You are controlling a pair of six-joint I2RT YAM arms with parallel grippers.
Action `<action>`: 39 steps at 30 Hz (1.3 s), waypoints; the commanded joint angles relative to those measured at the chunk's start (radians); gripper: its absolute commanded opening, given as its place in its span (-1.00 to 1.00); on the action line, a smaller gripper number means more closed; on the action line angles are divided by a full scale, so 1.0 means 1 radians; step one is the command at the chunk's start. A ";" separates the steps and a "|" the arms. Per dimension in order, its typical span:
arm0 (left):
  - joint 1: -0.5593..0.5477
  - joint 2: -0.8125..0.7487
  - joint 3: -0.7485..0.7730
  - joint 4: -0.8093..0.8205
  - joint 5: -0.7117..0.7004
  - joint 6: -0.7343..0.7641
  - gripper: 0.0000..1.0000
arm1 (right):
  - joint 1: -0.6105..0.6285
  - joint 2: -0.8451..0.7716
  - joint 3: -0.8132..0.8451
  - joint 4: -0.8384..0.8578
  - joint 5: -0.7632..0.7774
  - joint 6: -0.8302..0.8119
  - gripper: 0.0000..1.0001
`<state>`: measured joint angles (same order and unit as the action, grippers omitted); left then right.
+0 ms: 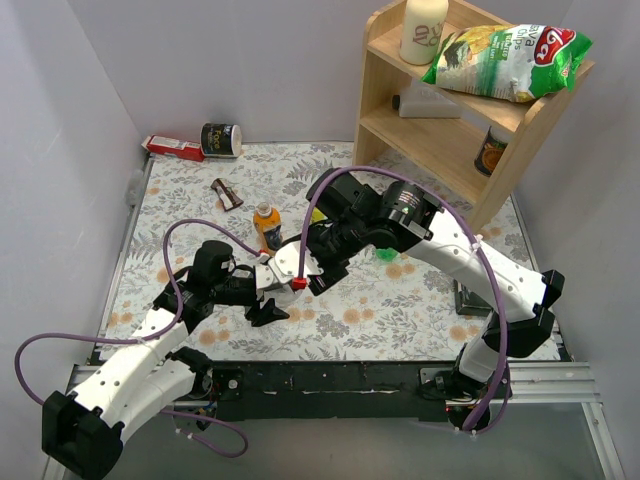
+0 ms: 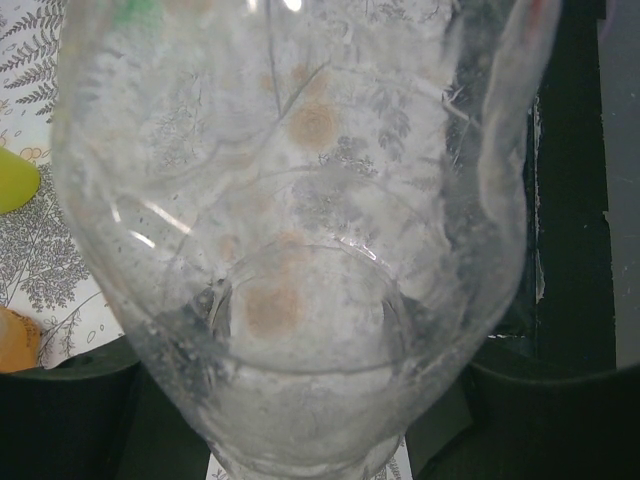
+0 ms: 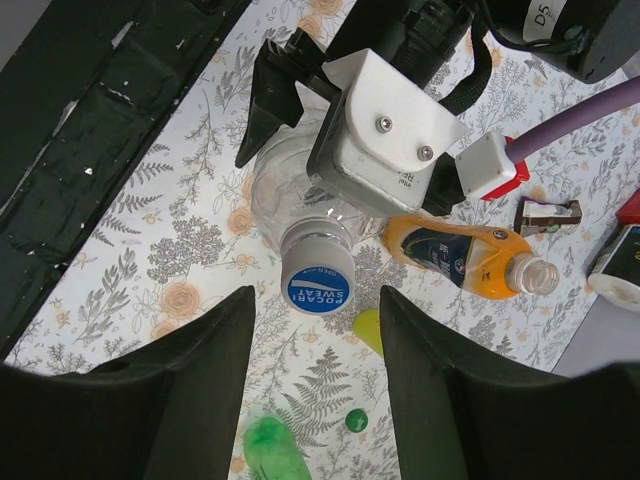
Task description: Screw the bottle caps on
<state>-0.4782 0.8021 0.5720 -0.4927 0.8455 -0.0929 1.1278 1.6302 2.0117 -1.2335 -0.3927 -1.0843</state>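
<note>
My left gripper (image 2: 310,410) is shut on the clear bottle (image 2: 300,200), which fills the left wrist view. A white cap with a blue top (image 3: 318,278) sits on this bottle's neck. My right gripper (image 3: 316,305) is open, its black fingers (image 3: 215,370) standing on either side of that cap with a gap on each side. In the top view both grippers meet at mid-table, left (image 1: 268,308) and right (image 1: 318,283). The orange bottle (image 3: 455,255) lies uncapped on the mat beside them. A green cap (image 3: 355,420) and a blurred green bottle (image 3: 270,450) lie nearer the right wrist camera.
A yellow-green object (image 3: 368,330) lies near the cap. A wooden shelf (image 1: 385,120) at the back right holds a chips bag (image 1: 510,60), a cream jar (image 1: 422,30) and a can (image 1: 490,150). A tin (image 1: 222,140), red box (image 1: 170,148) and small brown item (image 1: 228,193) lie at the back left.
</note>
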 commanded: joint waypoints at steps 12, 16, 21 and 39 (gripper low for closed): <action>0.001 0.014 0.055 0.016 0.024 0.025 -1.00 | 0.007 0.023 -0.004 -0.009 -0.024 -0.058 0.01; 0.001 0.019 0.055 0.016 0.020 0.028 -1.00 | 0.007 0.031 0.009 -0.029 -0.031 -0.069 -0.13; 0.001 -0.004 0.062 0.025 -0.031 0.050 -1.00 | 0.004 0.075 0.051 -0.069 -0.037 -0.022 -0.31; 0.000 -0.139 -0.024 0.359 -0.152 -0.165 -1.00 | -0.045 0.126 0.019 0.110 -0.040 0.362 -0.50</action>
<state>-0.4744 0.6788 0.5022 -0.3611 0.6724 -0.1730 1.0786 1.7199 2.0636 -1.1820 -0.4484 -0.8711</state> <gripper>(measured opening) 0.566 0.402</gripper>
